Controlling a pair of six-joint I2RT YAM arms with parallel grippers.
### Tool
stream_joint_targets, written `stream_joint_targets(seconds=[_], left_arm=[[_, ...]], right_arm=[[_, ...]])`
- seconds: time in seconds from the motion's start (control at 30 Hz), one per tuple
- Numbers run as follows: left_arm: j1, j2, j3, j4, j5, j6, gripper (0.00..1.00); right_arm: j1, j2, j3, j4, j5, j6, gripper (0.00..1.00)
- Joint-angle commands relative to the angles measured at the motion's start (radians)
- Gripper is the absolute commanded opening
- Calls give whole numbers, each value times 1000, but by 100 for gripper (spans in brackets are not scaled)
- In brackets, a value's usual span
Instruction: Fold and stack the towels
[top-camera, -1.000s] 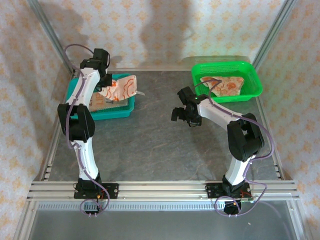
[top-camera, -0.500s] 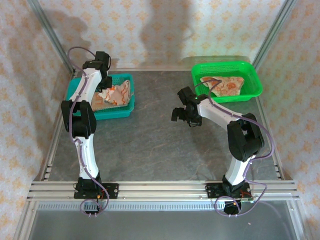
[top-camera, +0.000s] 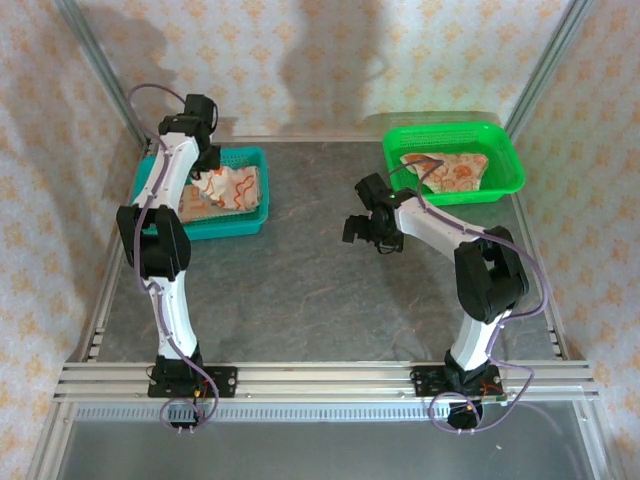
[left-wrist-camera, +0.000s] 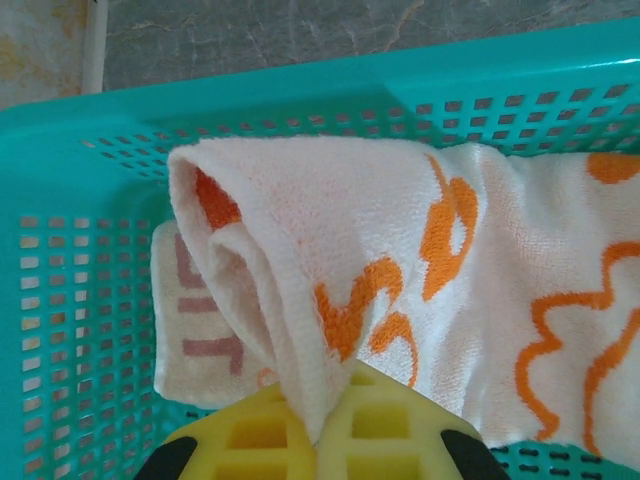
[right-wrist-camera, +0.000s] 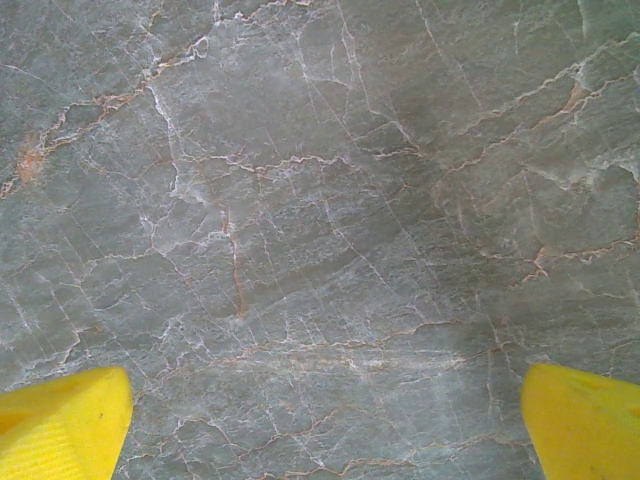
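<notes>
A cream towel (left-wrist-camera: 400, 230) with orange prints lies in the teal basket (left-wrist-camera: 300, 90), one edge folded up. My left gripper (left-wrist-camera: 320, 425) is shut on that raised fold, yellow fingers (left-wrist-camera: 250, 435) pinching the cloth. Under it lies another folded towel (left-wrist-camera: 190, 330). From above, the left gripper (top-camera: 205, 170) sits high over the teal basket (top-camera: 250, 226) at the back left, with the towel (top-camera: 238, 187) spread inside. Another towel (top-camera: 455, 172) lies crumpled in the green basket (top-camera: 450, 197). My right gripper (top-camera: 365, 232) hangs open over bare table, with nothing between its fingertips (right-wrist-camera: 60, 425).
The grey marble tabletop (top-camera: 300, 290) stretches between the two baskets and toward the arm bases. Metal frame posts and patterned walls close in the back and sides. The right arm's cable (top-camera: 420, 165) loops over the green basket.
The towel's free end has swung left: it hung over the teal basket's right rim and now lies inside the basket. The right arm has not moved.
</notes>
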Motion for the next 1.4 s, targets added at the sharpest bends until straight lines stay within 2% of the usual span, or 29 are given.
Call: stream_joint_targets(seconds=[0.0, 0.37, 0.63, 0.77, 0.83, 0.9, 0.97, 1.0, 1.2, 1.37], left_arm=[[12, -56, 24, -33, -36, 19, 0], [14, -54, 6, -28, -76, 35, 0], [31, 31, 1, -3, -126, 30, 2], [60, 106, 45, 1, -142, 14, 48], [66, 132, 72, -11, -141, 0, 68], [66, 138, 85, -17, -140, -17, 86], [64, 119, 81, -13, -133, -35, 97], [66, 109, 75, -10, -120, -47, 100], [60, -34, -24, 46, 38, -132, 100], [51, -234, -213, 148, 156, -211, 100]], right_arm=[[9, -1, 13, -5, 20, 4, 99], [12, -2, 5, 4, 18, 10, 99], [12, -14, -1, 2, 23, 14, 99], [12, -29, -3, 0, 26, 18, 99], [12, -37, -5, -3, 27, 21, 99], [13, -47, -8, -5, 28, 26, 99], [13, -56, -12, -4, 31, 30, 99], [13, -61, -14, -5, 32, 32, 99], [13, -80, -9, -8, 64, 34, 99], [12, -91, 24, -16, 118, 23, 99]])
